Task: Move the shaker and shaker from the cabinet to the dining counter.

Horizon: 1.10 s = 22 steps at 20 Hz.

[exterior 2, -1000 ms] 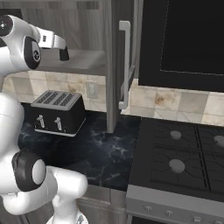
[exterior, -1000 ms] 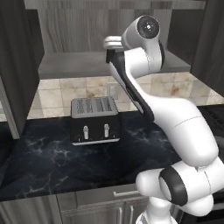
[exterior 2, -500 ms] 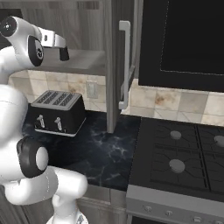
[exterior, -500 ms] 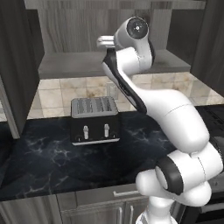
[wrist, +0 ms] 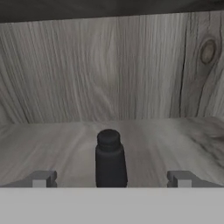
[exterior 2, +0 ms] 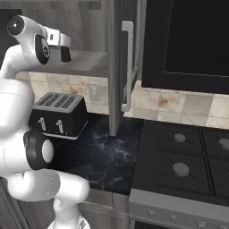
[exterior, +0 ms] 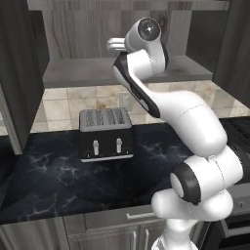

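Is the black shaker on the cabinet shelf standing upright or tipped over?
Upright. In the hand view the black shaker stands on the grey cabinet shelf with its narrower cap on top, centred between the open tool's fingertips.

Arm raised high, elbow bent, wrist level, reaching forward; gripper [wrist: 112, 179] jaws spread wide, holding nothing.

Left base view looks from behind the arm's left, forward and down over the countertop [exterior: 53, 180], toaster [exterior: 105, 134] and open cabinet [exterior: 97, 71]. Right base view takes the same toaster [exterior 2: 58, 114] and cabinet [exterior 2: 117, 67] from the right, adding the stove [exterior 2: 188, 161]. Hand view sits close inside, level along the shelf [wrist: 52, 144], facing the back wall.
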Available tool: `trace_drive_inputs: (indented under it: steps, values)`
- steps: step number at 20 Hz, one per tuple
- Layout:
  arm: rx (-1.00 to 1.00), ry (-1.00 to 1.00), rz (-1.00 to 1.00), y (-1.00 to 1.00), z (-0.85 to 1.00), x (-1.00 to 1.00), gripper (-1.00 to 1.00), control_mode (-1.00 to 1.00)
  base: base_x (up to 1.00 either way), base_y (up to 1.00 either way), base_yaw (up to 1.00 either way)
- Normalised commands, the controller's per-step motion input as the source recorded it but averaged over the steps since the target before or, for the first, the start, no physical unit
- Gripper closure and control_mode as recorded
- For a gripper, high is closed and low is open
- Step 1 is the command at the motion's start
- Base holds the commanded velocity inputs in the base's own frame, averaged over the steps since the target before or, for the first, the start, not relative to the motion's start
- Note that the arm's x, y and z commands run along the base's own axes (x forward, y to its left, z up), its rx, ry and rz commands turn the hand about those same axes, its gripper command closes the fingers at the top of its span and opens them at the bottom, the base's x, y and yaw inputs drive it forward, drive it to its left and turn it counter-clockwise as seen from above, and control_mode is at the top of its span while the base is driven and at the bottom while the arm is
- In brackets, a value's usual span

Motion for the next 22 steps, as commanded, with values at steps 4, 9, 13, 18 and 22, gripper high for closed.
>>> trace_drive_inputs:
  steps: [4,9,13,18,22]
  values:
    - [0.0,0.0,0.0,0.0,0.0,0.17,-1.0,-1.0,0.0,0.0,0.0]
    - [0.0,0.02,0.0,0.0,-0.05,0.21,-1.0,-1.0,0.0,0.0,0.0]
    - [0.0,0.04,0.0,0.0,-0.11,0.23,-1.0,-1.0,0.0,0.0,0.0]
    - [0.0,0.04,0.0,0.0,-0.13,0.2,-1.0,-1.0,0.0,0.0,0.0]
    - [0.0,0.03,0.0,0.0,-0.09,0.18,-1.0,-1.0,0.0,0.0,0.0]
